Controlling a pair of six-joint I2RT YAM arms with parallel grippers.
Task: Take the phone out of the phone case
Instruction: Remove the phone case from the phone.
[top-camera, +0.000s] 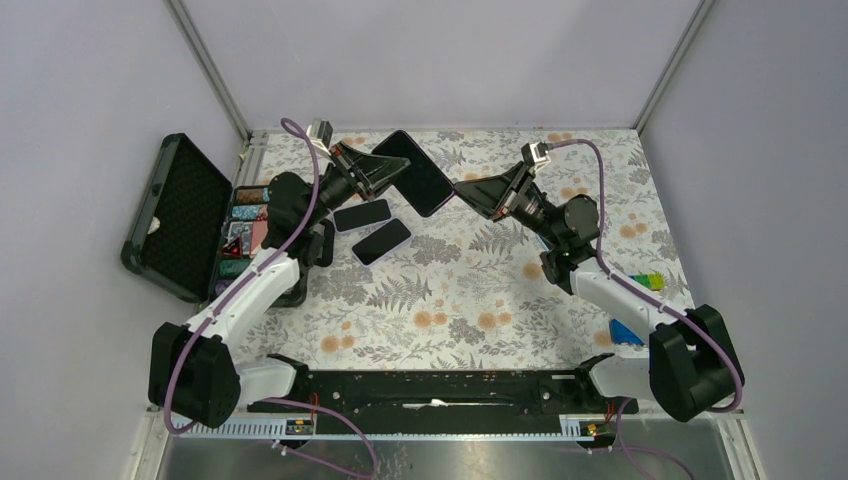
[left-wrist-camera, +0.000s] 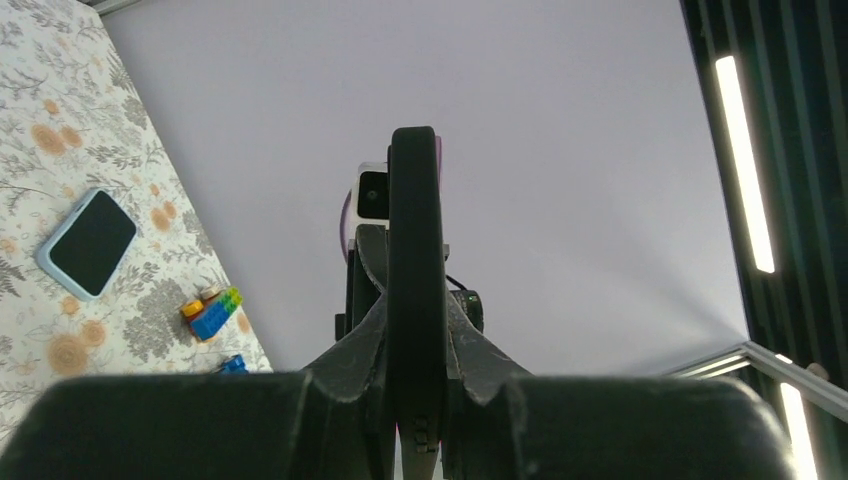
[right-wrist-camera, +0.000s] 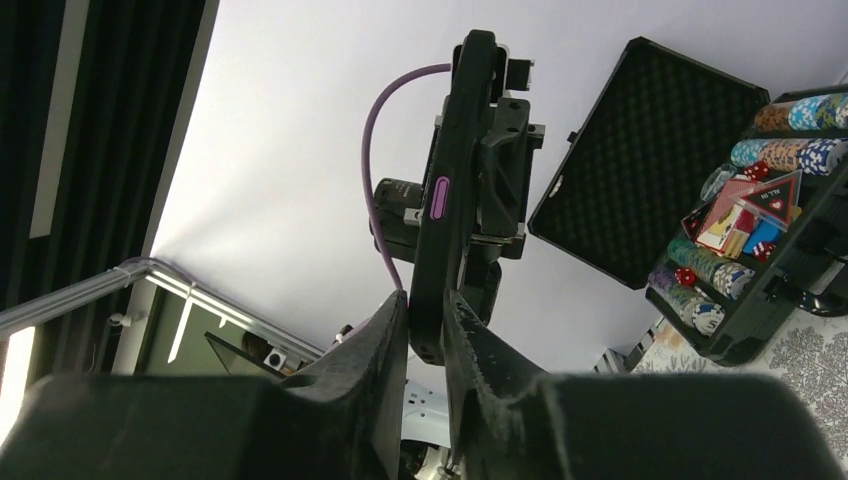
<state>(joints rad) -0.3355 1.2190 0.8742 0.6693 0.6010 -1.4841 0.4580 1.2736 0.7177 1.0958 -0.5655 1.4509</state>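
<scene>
Hanging above the far middle of the floral cloth (top-camera: 470, 300), the phone (top-camera: 420, 178) is seen as a dark glossy slab, wrapped in a black phone case (right-wrist-camera: 445, 230) with a purple side button. It is clamped at one end by the left gripper (top-camera: 398, 172) and at the other by the right gripper (top-camera: 462, 190), both pairs of jaws pressed narrowly onto its faces. A dark handset (top-camera: 362, 214) and a pale-edged handset (top-camera: 381, 241) are laid flat just below it. An open hard box (top-camera: 180, 215) lined with dimpled foam is placed left, poker chips (top-camera: 248, 212) inside it; toy bricks (top-camera: 648, 281) are scattered right
</scene>
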